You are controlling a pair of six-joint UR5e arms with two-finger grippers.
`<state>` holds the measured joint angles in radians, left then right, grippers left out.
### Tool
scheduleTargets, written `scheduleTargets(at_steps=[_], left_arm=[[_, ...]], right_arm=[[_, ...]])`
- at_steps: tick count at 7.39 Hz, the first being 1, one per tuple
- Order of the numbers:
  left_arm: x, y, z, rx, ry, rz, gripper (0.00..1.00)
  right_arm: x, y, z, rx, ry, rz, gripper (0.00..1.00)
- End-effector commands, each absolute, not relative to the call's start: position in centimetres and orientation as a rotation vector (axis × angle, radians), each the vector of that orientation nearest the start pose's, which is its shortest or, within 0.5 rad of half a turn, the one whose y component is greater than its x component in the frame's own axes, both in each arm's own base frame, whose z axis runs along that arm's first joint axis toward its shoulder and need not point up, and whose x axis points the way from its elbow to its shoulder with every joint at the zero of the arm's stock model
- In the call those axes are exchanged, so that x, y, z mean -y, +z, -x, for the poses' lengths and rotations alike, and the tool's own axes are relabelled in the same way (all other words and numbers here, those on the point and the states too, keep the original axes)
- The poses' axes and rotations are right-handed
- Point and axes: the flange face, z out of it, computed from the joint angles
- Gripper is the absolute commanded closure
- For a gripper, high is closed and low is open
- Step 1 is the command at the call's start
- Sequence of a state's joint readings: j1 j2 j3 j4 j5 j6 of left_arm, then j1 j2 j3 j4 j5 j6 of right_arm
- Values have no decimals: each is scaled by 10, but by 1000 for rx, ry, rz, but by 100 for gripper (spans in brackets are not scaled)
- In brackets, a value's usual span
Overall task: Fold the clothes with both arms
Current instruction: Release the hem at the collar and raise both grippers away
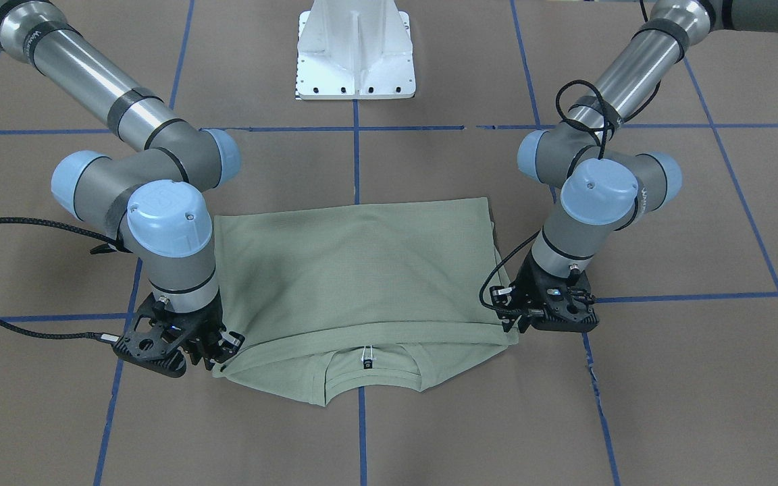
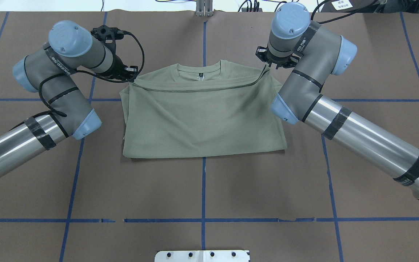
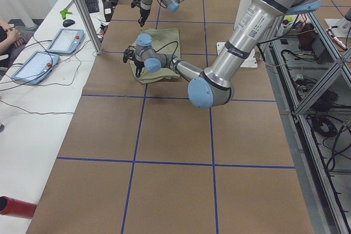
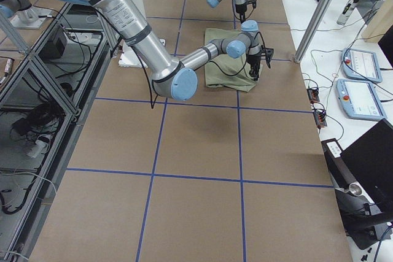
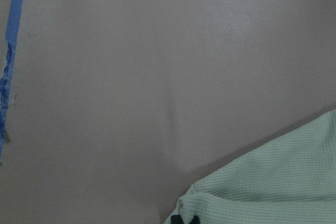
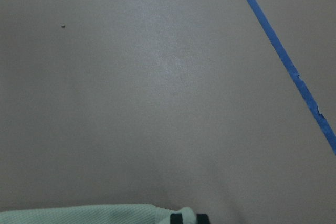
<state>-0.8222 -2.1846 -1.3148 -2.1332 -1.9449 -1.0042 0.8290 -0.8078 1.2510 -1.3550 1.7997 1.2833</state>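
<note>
in the overhead view the left arm [image 2: 49, 94] comes in from the left with its wrist bent down; the left end effector [image 2: 131, 75] sits at the left end of the shirt's doubled-over edge, its fingers opening at that corner of cloth; the left wrist view shows a dark fingertip with pale knit bunched against it at the bottom of the frame. the sage-green shirt [image 2: 202, 116] lies in the middle of the brown surface [image 2: 202, 182], across a blue tape line [image 2: 203, 189]; its lower part is laid up over the chest, the free edge drawn in a line between the two end effectors; the ribbed collar [image 2: 198, 71] and black neck tag [image 1: 367, 362] show just beyond that edge. the right end effector [image 2: 267, 65] is opening at the right end of the same edge; the right arm [image 2: 326, 105] slants away to the right.
</note>
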Motion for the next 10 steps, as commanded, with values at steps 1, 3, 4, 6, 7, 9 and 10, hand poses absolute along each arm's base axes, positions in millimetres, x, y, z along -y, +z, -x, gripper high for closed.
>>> scheduleTargets(at_steps=[1, 3, 4, 6, 7, 9, 10], left_arm=[[558, 339, -399, -1025, 5, -293, 0], [504, 344, -371, -1059, 25, -294, 0], [483, 361, -378, -1047, 39, -265, 0], [445, 373, -415, -1100, -14, -217, 0], [428, 376, -435, -1110, -28, -220, 1], [409, 381, -463, -1101, -51, -185, 19], [403, 381, -469, -1099, -42, -182, 26]], right_arm=[[670, 320, 414, 724, 317, -131, 0], [669, 326, 414, 720, 313, -130, 0], [669, 326, 413, 719, 313, -131, 0], [668, 330, 414, 716, 313, -130, 0], [668, 330, 414, 716, 313, -130, 0], [668, 331, 412, 714, 315, -130, 0], [667, 331, 413, 715, 313, -129, 0]])
